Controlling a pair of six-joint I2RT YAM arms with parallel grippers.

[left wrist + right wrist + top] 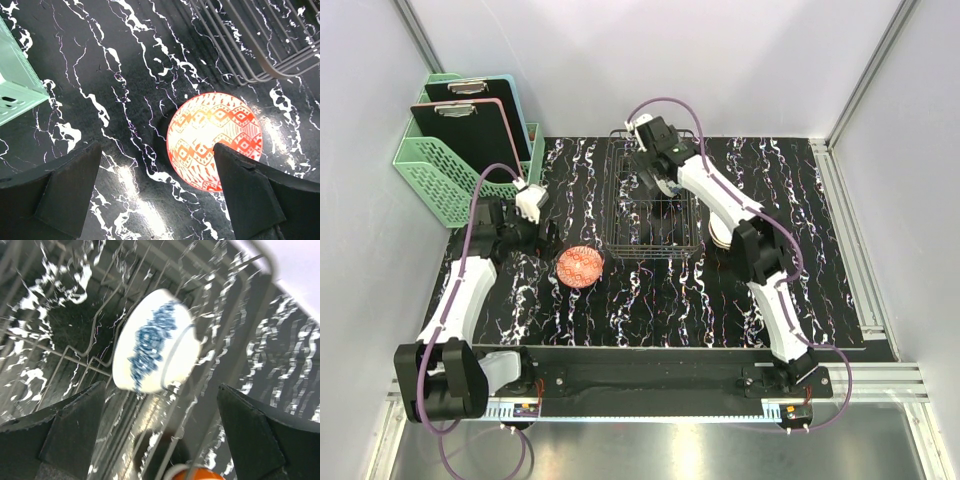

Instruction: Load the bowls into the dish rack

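Left gripper (157, 150): jaws spread wide, holding nothing, poised above the table (125, 60). The orange bowl (215, 140) lies rim-up on the table, off-centre to the gripper and just beside its right-hand finger, near the front edge of the dish rack (655, 252). Right gripper (160, 390): jaws likewise apart and empty, positioned over the rack. A blue-patterned bowl (152, 347) stands on edge among the tines below it. That view is blurred, so its exact seating cannot be confirmed. Assessment: the step in hand appears to be the right arm's seating of the blue-patterned bowl. Recommended method for the orange bowl: shift sideways until the bowl sits centred between the fingers, descend low and close on the wall near the rim, not further down, where a glazed curve would likely slip. Lift straight, tilt the bowl on edge, and seat it in a free slot clear of the blue-patterned bowl. The right arm should clear the rack first to avoid contact.
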